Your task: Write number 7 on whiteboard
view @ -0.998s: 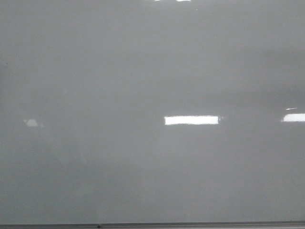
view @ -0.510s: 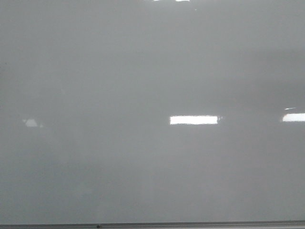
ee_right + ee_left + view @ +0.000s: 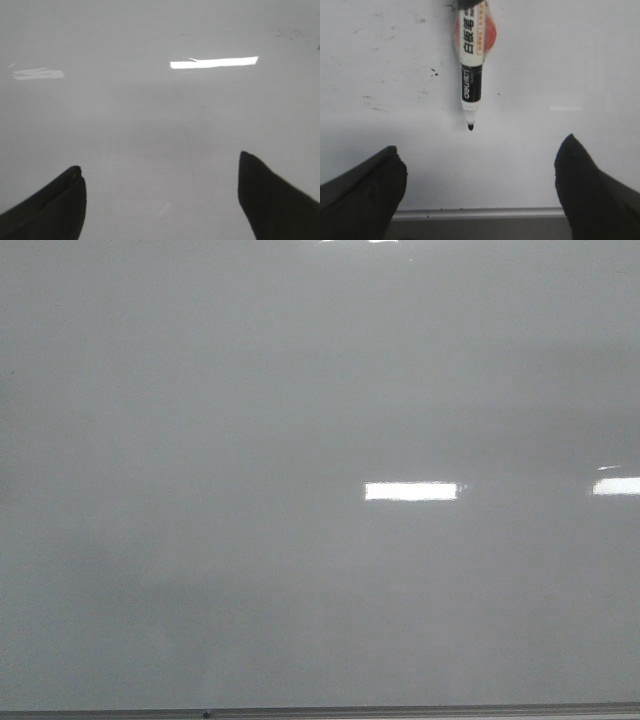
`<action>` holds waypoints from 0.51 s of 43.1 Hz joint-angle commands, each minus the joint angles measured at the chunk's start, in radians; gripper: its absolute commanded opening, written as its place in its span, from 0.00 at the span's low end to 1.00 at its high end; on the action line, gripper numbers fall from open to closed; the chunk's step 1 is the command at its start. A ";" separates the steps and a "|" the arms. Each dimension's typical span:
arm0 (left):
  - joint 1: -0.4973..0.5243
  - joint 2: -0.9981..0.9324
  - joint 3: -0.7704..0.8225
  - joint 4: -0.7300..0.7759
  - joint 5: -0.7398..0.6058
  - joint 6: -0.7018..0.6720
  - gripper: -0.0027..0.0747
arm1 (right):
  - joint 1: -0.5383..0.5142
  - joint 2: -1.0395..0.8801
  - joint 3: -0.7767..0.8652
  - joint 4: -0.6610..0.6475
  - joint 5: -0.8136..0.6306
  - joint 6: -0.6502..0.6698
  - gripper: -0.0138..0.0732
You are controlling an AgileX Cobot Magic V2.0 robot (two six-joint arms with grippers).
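The whiteboard [image 3: 300,390] fills the front view, glossy pale grey, and no number 7 shows on it in any view. In the left wrist view a marker [image 3: 471,65] with a white, orange and black barrel lies against the whiteboard [image 3: 560,60], its bare black tip pointing toward my fingers. My left gripper [image 3: 480,145] is open, its fingers wide apart and short of the marker tip, holding nothing. Over a bare part of the whiteboard [image 3: 150,115], my right gripper [image 3: 159,162] is open and empty too. Neither gripper appears in the front view.
A thin grey metal edge strip [image 3: 400,710] runs along the board's near side, also seen just past my left fingers as the edge strip [image 3: 475,214]. Small black specks [image 3: 434,72] and faint smudges mark the board beside the marker. A bright glare patch [image 3: 411,491] lies mid-board.
In the front view the central glare patch has shortened from its left end, and the small bright reflection at the far left has gone. No marker line has appeared.
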 commanded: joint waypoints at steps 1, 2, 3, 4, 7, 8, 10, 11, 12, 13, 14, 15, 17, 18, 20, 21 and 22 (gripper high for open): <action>0.000 0.088 -0.056 -0.002 -0.160 -0.009 0.78 | 0.002 0.015 -0.036 0.008 -0.078 -0.001 0.89; 0.000 0.117 -0.063 -0.002 -0.191 -0.009 0.78 | 0.002 0.015 -0.036 0.008 -0.078 -0.001 0.89; 0.000 0.137 -0.065 -0.002 -0.218 -0.009 0.77 | 0.002 0.015 -0.036 0.008 -0.078 -0.001 0.89; 0.000 0.150 -0.069 -0.002 -0.234 -0.009 0.77 | 0.002 0.015 -0.036 0.008 -0.078 -0.001 0.89; 0.000 0.213 -0.077 0.001 -0.306 -0.009 0.76 | 0.002 0.015 -0.036 0.008 -0.078 -0.001 0.89; 0.000 0.230 -0.077 0.001 -0.329 -0.009 0.76 | 0.002 0.015 -0.036 0.008 -0.078 -0.001 0.89; 0.000 0.267 -0.077 0.001 -0.374 -0.009 0.76 | 0.002 0.015 -0.036 0.008 -0.078 -0.001 0.89; 0.000 0.283 -0.077 0.001 -0.392 -0.009 0.76 | 0.002 0.015 -0.036 0.008 -0.078 -0.001 0.89; 0.000 0.297 -0.077 0.001 -0.408 -0.009 0.76 | 0.002 0.015 -0.036 0.008 -0.078 -0.001 0.89; 0.000 0.309 -0.077 0.001 -0.420 -0.009 0.76 | 0.002 0.015 -0.036 0.008 -0.078 -0.001 0.89; 0.000 0.325 -0.077 0.001 -0.433 -0.009 0.76 | 0.002 0.015 -0.036 0.008 -0.078 -0.001 0.89; 0.000 0.332 -0.077 0.001 -0.441 -0.009 0.76 | 0.002 0.015 -0.036 0.008 -0.078 -0.001 0.89; 0.000 0.352 -0.077 0.002 -0.456 -0.009 0.76 | 0.002 0.015 -0.036 0.008 -0.078 -0.001 0.89; 0.000 0.356 -0.077 0.005 -0.465 -0.009 0.76 | 0.002 0.015 -0.036 0.008 -0.078 -0.001 0.89; 0.000 0.368 -0.077 0.038 -0.483 -0.009 0.73 | 0.002 0.015 -0.036 0.008 -0.078 -0.001 0.89; 0.000 0.373 -0.077 0.049 -0.492 -0.009 0.71 | 0.002 0.015 -0.036 0.008 -0.078 -0.001 0.89; 0.000 0.376 -0.077 0.064 -0.501 -0.009 0.69 | 0.002 0.015 -0.036 0.008 -0.078 -0.001 0.89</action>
